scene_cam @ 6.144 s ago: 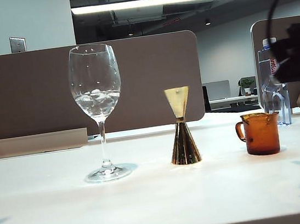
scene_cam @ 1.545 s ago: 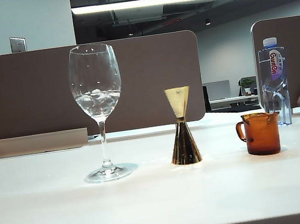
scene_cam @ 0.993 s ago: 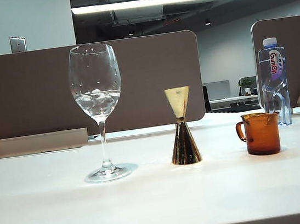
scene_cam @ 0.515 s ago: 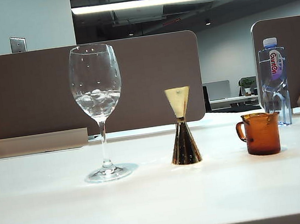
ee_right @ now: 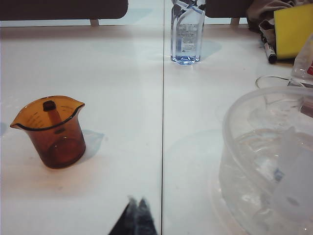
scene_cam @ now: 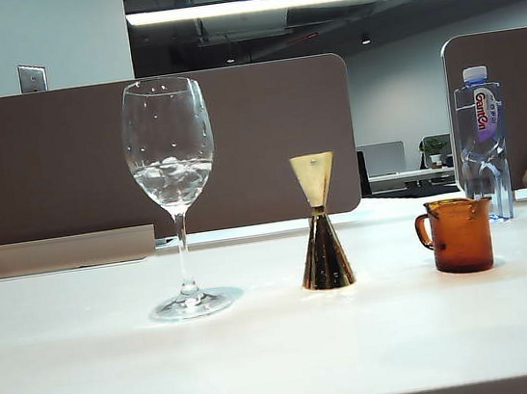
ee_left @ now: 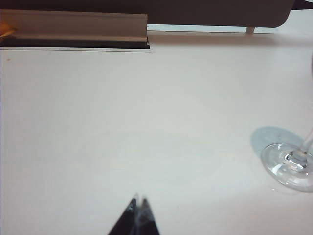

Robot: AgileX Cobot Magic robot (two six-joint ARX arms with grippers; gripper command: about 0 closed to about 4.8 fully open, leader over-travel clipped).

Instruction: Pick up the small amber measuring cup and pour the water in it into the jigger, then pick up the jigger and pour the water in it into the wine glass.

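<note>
The wine glass holds water, at 9 o'clock from the jigger. The small amber measuring cup stands at 3 o'clock. The left gripper and right gripper are closed, holding nothing, above the counter.

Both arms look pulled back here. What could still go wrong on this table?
The wine glass holds water on a thin stem; a knock to its foot, near the shut left claw, could tip it. The jigger is narrow and could topple. The amber cup stands near the shut right claw, which could clip it.
</note>
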